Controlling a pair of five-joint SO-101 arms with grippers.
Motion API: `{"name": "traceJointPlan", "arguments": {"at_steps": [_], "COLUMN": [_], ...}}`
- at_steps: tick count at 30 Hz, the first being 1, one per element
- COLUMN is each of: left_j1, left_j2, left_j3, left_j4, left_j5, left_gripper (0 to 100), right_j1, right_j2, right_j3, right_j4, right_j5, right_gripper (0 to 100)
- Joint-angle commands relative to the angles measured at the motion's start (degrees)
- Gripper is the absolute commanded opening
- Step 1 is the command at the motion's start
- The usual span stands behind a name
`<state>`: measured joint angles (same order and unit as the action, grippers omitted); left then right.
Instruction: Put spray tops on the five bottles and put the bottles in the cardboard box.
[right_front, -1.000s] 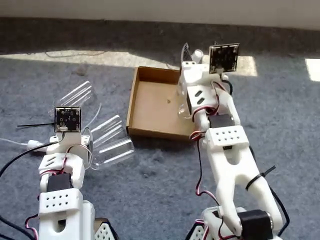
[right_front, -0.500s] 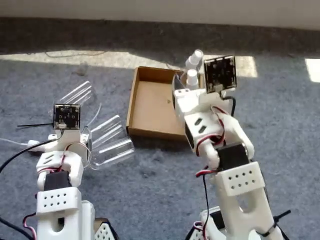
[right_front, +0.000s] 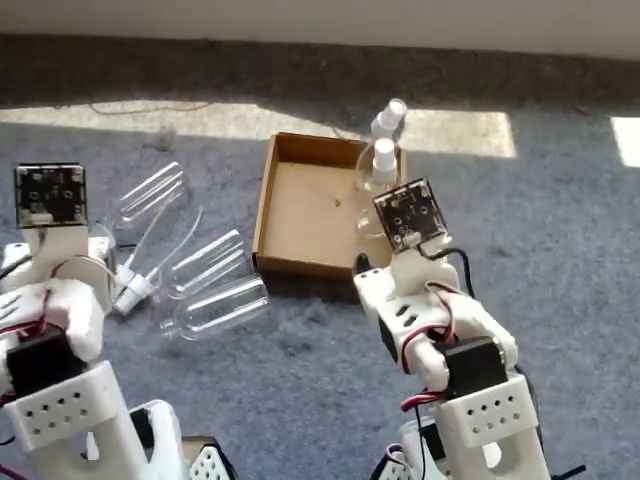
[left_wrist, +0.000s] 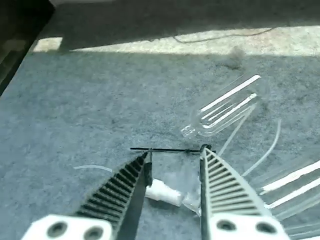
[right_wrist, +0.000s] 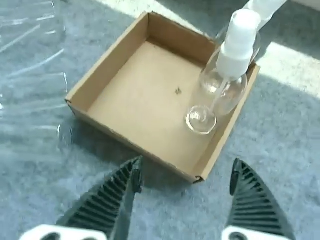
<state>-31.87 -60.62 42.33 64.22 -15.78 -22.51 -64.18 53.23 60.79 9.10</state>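
Two clear bottles with white spray tops stand in the cardboard box (right_front: 300, 205) by its right wall, one (right_front: 381, 165) nearer and one (right_front: 390, 115) at the far corner. The nearer bottle (right_wrist: 220, 82) rises beyond my open, empty right gripper (right_wrist: 186, 164), which hangs over the carpet just before the box (right_wrist: 140, 95). Three topless clear bottles (right_front: 215, 305) lie on the carpet left of the box: (right_front: 150, 190), (right_front: 205, 258),. Three loose white spray tops lie beside them. My left gripper (left_wrist: 175, 153) is open above those spray tops (left_wrist: 162, 192).
Grey carpet covers the floor. A thin black strip (left_wrist: 170, 150) lies across it just past the left fingertips, with one lying bottle (left_wrist: 225, 107) beyond. Thin clear dip tubes lie among the bottles. The right arm (right_front: 440, 340) stands close in front of the box.
The right arm has drawn back from the box, leaving a capped bottle standing inside. The left arm has shifted left and toward the camera, and loose spray tops now show beside the bottles.
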Motion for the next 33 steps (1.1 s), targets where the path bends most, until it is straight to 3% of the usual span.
{"name": "traceJointPlan", "arguments": {"at_steps": [1, 8, 14, 20, 24, 33], "left_j1": [-6.90, -19.91, -27.38, -28.97, -29.05, -28.44], "left_j2": [14.46, 42.33, 58.07, 62.37, 62.64, 62.81], "left_j3": [-18.07, -51.12, -68.44, -72.66, -72.66, -72.57], "left_j4": [5.54, 14.33, 17.23, 17.41, 17.32, 17.14], "left_j5": [-6.24, -16.35, -17.49, -17.49, -17.58, -17.58], "left_gripper": [15, 15, 15, 15, 16, 16], "right_j1": [-1.89, -15.69, -30.02, -36.18, -39.34, -39.34], "right_j2": [5.49, 24.22, 41.71, 55.08, 59.47, 64.92], "right_j3": [-4.70, -14.11, -25.19, -31.96, -32.31, -32.40], "right_j4": [1.54, 1.45, 0.22, -7.69, -9.45, -9.45], "right_j5": [0.62, 0.97, 4.92, 6.42, 11.25, 16.70], "right_gripper": [23.2, 23.4, 23.5, 23.8, 31.4, 35.1]}}
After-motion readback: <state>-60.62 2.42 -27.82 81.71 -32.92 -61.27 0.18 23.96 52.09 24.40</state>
